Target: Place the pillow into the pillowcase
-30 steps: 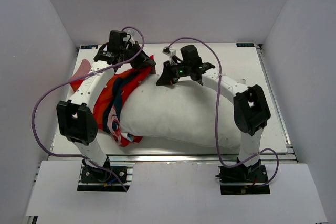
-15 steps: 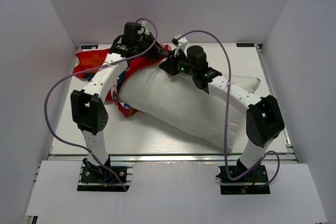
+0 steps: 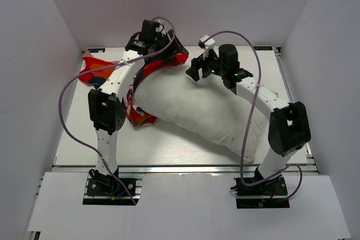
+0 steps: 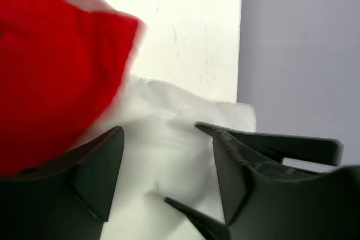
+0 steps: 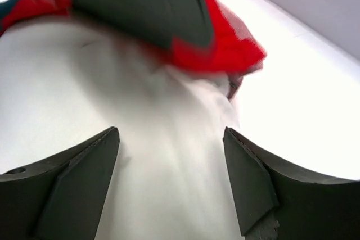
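Top external: pillow (image 3: pixel 197 111) L end overlapped by pillowcase (image 3: pixel 97 70); L gripper (image 4: pixel 162 139) & R gripper (image 5: pixel 171 139) both held spread over pillow.

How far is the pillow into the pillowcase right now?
Mostly out: only the far-left end of the pillow is covered by the pillowcase; the rest lies bare on the table.

Overhead view; both wrist views close, sharing pillow (image 4: pixel 169 139).
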Controlling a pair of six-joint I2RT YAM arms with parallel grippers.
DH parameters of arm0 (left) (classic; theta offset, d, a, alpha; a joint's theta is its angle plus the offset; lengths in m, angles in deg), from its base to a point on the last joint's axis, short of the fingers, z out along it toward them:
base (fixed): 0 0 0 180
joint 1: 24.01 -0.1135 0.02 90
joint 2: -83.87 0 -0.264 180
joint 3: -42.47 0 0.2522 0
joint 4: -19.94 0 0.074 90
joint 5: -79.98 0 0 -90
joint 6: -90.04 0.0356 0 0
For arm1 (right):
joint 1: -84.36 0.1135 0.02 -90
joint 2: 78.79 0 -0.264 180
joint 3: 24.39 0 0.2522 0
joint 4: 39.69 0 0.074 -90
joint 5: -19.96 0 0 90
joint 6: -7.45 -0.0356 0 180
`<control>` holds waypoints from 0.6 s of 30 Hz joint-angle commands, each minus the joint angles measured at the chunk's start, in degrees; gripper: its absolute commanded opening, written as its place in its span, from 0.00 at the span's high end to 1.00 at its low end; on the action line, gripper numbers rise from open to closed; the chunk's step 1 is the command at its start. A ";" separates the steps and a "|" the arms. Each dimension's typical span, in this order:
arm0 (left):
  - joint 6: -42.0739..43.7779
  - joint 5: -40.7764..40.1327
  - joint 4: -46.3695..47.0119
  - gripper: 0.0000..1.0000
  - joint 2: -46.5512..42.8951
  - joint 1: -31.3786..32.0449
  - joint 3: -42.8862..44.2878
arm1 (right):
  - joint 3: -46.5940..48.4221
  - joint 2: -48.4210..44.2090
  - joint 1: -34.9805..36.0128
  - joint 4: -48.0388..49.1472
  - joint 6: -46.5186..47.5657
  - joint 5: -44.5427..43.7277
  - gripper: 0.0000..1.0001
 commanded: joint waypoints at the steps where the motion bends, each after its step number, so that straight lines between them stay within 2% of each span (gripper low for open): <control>1: 6.56 -6.38 -8.21 0.25 -5.25 -1.54 12.45 | 0.20 -9.12 -1.16 -3.32 9.29 9.27 0.20; 2: 7.79 -10.14 -10.58 0.23 -6.30 -1.54 13.36 | 0.03 -10.26 -1.16 -4.37 10.43 10.24 0.20; 3: 9.63 -11.57 -11.03 0.21 -9.71 -1.63 13.20 | -0.06 -12.19 -1.08 -6.21 11.32 11.82 0.14; 5: 11.31 -14.90 -10.87 0.20 -14.72 -1.54 6.46 | 0.20 -13.43 -0.20 -7.89 13.60 14.03 0.14; 6: 11.67 -15.97 -10.60 0.19 -20.58 -1.37 2.86 | 0.55 -14.05 1.46 -12.43 14.91 14.29 0.11; 7: 12.11 -18.41 -9.73 0.19 -23.77 -1.28 -5.18 | 0.12 -14.31 2.69 -13.60 17.36 13.34 0.11; 9: 11.85 -20.70 -8.67 0.19 -30.45 -0.76 -13.75 | -1.55 -15.63 6.63 -14.49 19.40 11.49 0.11; 10: 11.59 -21.59 -8.14 0.19 -37.18 -0.49 -17.97 | -2.69 -16.07 8.14 -13.88 20.28 8.52 0.11; 11: 10.63 -23.60 -8.14 0.19 -40.38 -0.23 -26.10 | -5.14 -16.51 9.63 -13.27 21.16 6.93 0.11; 13: 9.13 -26.95 -8.05 0.19 -49.76 1.00 -34.40 | -7.35 -17.30 14.46 -11.08 21.78 0.87 0.11; 14: 7.38 -28.18 -8.31 0.19 -52.60 1.44 -42.01 | -8.14 -17.13 15.87 -10.37 22.04 -1.16 0.11; 17: 3.43 -30.91 -9.10 0.19 -61.91 2.58 -52.34 | -8.59 -14.77 20.54 -9.83 21.78 -9.25 0.11; 18: 2.28 -31.61 -9.37 0.19 -63.78 2.85 -58.20 | -7.98 -13.10 21.68 -9.66 21.44 -11.00 0.11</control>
